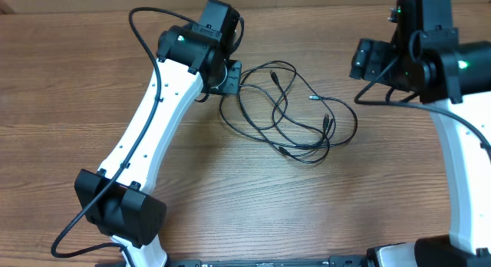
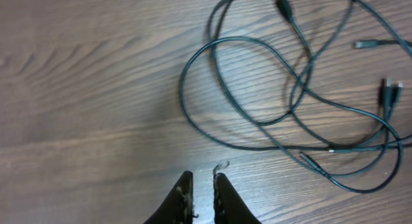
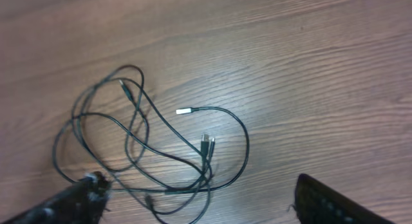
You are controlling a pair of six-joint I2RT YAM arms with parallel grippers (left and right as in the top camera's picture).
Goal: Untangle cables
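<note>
Left claw (image 2: 203,185) is nearly clenched and grips nothing; right claw (image 3: 199,184) is spread wide, also empty. Between them the cables (image 1: 285,107) lie loose on the table (image 1: 230,192), the tangle stretched left to right. Its left loop sits just beside the left claw, ahead and to its right, so I judge that arm nearer for the first pull.

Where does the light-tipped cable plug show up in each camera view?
Overhead: light-tipped plug, right of centre.
Left wrist: near the right edge, high up.
Right wrist: about the centre.
Shared landmark: the paired plugs lying close by it.
</note>
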